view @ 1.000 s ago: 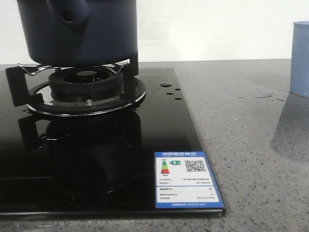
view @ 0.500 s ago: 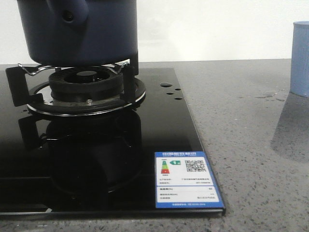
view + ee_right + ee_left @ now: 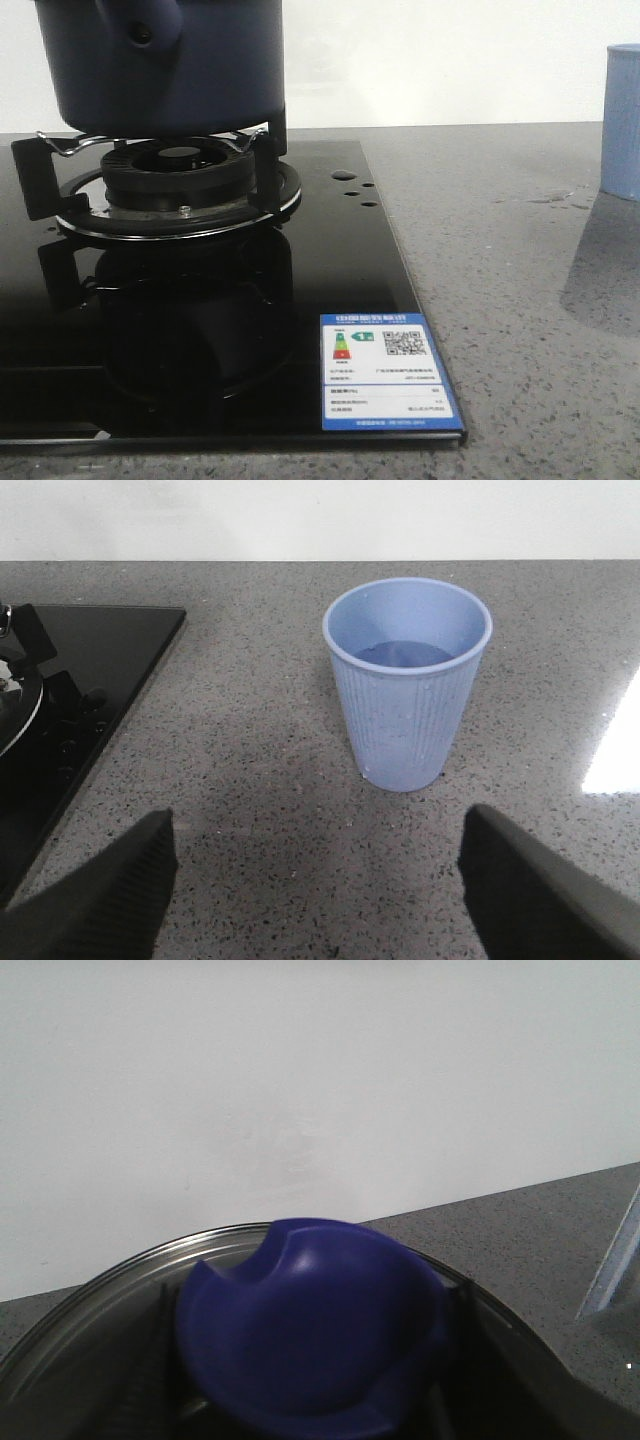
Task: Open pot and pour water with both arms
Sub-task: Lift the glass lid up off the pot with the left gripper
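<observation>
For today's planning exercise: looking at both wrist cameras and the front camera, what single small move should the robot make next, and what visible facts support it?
Probably the left gripper should lift straight up: its fingers flank the blue lid knob, apparently closed on it, and the pot sits on the burner. The right gripper is open, short of the cup.

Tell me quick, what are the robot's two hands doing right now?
Left gripper: fingers sit on either side of the blue lid knob; cannot tell if they are squeezing it.
Right gripper: open, holding nothing, fingers spread before the light-blue cup.
</observation>
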### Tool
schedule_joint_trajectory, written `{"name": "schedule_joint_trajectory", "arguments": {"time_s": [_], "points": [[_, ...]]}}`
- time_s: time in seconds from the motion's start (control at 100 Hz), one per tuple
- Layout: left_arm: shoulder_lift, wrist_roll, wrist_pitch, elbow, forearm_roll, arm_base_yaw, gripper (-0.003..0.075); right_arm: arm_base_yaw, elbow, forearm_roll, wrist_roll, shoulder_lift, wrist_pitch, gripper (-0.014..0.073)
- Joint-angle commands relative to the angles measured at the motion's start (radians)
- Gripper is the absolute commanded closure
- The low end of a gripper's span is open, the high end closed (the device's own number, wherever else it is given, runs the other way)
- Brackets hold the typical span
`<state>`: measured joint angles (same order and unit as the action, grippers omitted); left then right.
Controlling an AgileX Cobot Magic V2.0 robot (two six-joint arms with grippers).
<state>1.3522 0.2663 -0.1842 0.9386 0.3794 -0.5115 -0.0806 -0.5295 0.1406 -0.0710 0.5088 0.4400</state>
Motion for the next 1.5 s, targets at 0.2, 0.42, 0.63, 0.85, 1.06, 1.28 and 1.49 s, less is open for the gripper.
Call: {"name": "schedule_joint_trajectory", "arguments": {"time_s": [0.2,0.42,0.63,0.85,1.06,1.28,1.49], "points": [[-0.047,0.002,-0.119,0.036,0.002,0.002,0.035,-0.001,-0.038,0.003,-0.012,0.011,-0.068,0.0061],[-0.059,0.002,-0.124,0.036,0.002,0.004,0.035,-0.001,-0.038,0.003,-0.012,0.011,-0.068,0.0061],[-0.059,0.002,-0.125,0.036,0.002,0.004,0.035,-0.001,-0.038,0.003,-0.012,0.011,-0.068,0.0061],[-0.083,0.002,-0.135,0.036,0.002,0.004,0.035,-0.001,-0.038,0.003,-0.012,0.011,-0.068,0.0061],[-0.134,0.002,-0.153,0.036,0.002,0.008,0.035,-0.001,-0.038,0.003,-0.012,0.011,-0.068,0.0061],[-0.195,0.004,-0.151,0.036,-0.002,0.036,0.035,-0.001,-0.038,0.003,-0.012,0.011,-0.068,0.0061],[-0.256,0.004,-0.108,0.036,-0.009,0.108,0.035,-0.001,-0.038,-0.036,-0.012,0.011,-0.068,0.0061]]}}
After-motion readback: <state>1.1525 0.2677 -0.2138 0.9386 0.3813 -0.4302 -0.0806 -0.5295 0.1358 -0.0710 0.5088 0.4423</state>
